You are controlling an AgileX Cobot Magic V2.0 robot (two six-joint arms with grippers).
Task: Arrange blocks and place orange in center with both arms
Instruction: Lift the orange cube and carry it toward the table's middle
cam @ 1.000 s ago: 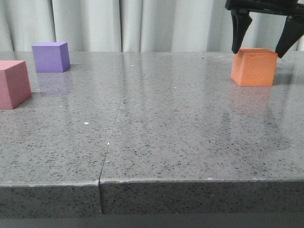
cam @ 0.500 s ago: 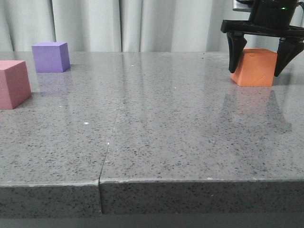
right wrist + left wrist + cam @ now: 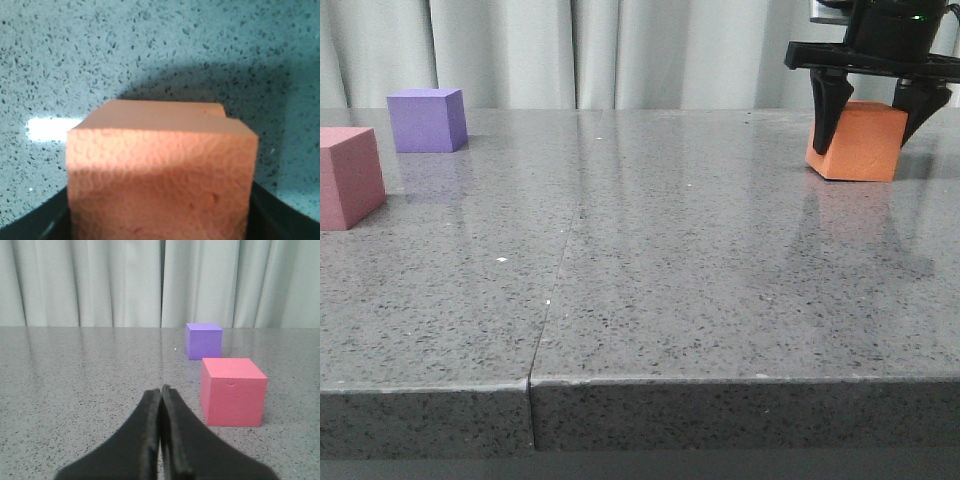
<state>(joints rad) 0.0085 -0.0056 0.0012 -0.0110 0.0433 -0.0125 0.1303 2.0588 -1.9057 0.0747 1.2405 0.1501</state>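
1. right black gripper has its jaws clamped on the matte orange foam cube, tilted, far right of the grey speckled stone tabletop
2. left black gripper jaws pressed together, empty, near the pink foam cube

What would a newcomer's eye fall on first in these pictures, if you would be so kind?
Most striking is the orange cube at the far right of the table, slightly tilted, with the right gripper closed on its sides. At the left edge sits the pink cube, with the purple cube behind it. The left gripper is shut and empty, near the pink cube.
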